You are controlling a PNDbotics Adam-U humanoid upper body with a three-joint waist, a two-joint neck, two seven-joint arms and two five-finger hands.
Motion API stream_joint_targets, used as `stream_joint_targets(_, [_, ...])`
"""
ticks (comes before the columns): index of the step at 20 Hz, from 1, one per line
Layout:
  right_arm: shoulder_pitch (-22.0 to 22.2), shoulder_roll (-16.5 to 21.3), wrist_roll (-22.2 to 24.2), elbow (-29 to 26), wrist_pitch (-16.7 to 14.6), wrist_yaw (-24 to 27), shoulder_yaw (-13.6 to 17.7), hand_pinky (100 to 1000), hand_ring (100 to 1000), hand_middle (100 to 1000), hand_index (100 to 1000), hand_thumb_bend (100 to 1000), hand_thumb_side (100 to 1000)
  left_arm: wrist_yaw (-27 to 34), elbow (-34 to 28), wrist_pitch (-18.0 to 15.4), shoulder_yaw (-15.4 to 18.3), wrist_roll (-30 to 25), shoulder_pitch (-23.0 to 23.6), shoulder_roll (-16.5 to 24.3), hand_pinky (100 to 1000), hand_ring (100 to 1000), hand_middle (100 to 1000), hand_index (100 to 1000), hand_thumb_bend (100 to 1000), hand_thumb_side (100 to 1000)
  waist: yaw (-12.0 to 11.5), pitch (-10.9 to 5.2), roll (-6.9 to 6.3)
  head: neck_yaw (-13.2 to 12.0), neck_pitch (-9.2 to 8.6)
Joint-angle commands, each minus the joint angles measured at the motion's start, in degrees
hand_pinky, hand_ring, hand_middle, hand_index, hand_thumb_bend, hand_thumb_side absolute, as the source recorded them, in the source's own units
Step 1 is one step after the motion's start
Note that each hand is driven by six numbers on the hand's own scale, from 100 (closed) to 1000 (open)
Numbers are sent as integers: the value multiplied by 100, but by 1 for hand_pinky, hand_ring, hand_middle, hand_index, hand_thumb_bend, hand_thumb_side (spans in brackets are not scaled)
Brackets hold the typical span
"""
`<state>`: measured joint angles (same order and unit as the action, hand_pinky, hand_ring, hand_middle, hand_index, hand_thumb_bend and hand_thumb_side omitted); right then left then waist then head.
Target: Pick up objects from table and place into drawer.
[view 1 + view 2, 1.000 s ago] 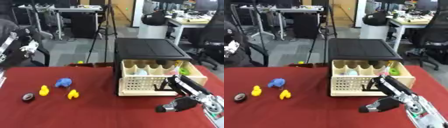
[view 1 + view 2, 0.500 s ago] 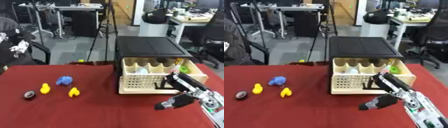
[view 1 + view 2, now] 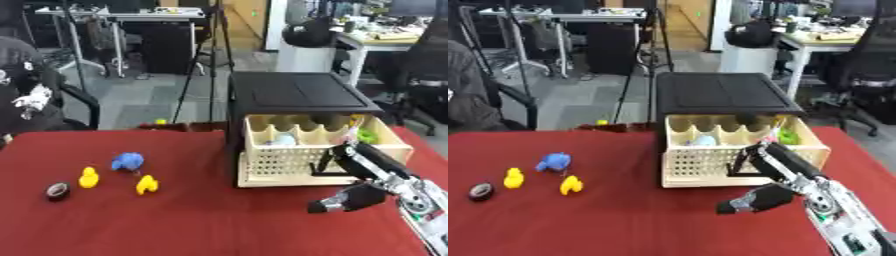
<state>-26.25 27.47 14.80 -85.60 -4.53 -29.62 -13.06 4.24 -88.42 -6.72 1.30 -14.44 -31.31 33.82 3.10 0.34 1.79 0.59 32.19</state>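
At 4 o'clock on the red surface [image 3: 201, 220], the right hand [image 3: 350, 198] is at the front of the open drawer [image 3: 319, 152] — fingers wide open, holding nothing. Toys lie at 9 o'clock: blue toy [image 3: 128, 161], two yellow ducks [image 3: 146, 184]. No writing readable.

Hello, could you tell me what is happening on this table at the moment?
The robot is clearing toys from a red table into an open drawer. Its right hand is at the front of the drawer, holding nothing. Two yellow ducks, a blue toy and a dark round thing wait on the left.
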Motion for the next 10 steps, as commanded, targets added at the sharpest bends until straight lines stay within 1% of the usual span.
stream_joint_targets(1, [-61, 47, -30, 255, 80, -122, 12, 100, 100, 100, 609, 987, 577, -15, -71, -16, 76, -29, -62, 163, 100, 286, 415, 638, 100, 512, -5, -20, -49, 18, 22])
stream_joint_targets(10, [-371, -11, -46, 646, 78, -354, -9, 100, 100, 100, 635, 988, 586, -23, -76, -19, 93, -52, -32, 128, 100, 286, 415, 638, 100, 514, -62, -17, -52, 26, 26])
